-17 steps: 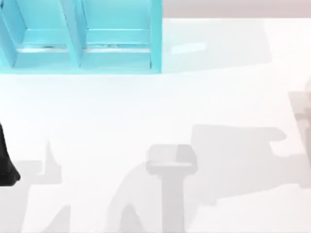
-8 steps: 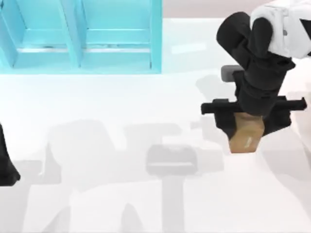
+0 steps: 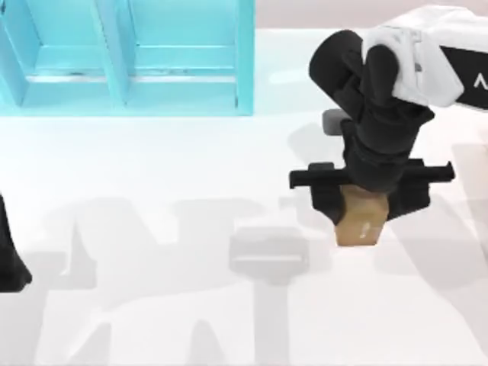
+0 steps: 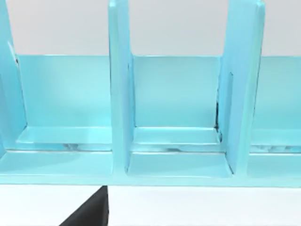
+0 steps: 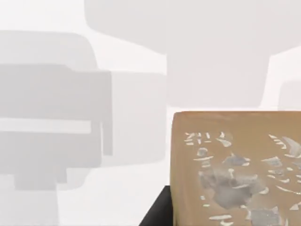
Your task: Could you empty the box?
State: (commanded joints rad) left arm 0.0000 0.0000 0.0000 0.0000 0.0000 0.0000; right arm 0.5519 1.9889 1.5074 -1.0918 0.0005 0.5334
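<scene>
My right gripper (image 3: 360, 207) hangs over the table's right half, shut on a brown printed block (image 3: 358, 227) that sticks out below its black jaws. In the right wrist view the brown printed block (image 5: 235, 169) shows close up over the white table, with a black finger (image 5: 157, 213) at its side. The turquoise box (image 3: 130, 61) with upright dividers stands at the back left. The compartments of the turquoise box (image 4: 176, 117) that I see hold nothing. My left arm (image 3: 11, 259) stays parked at the left edge.
The white table (image 3: 152, 175) stretches bare between the turquoise box and the right arm. Grey shadows of the arms lie across its front half.
The right arm came in from the right with the brown block in its gripper and has shifted further left. The left arm has not moved.
</scene>
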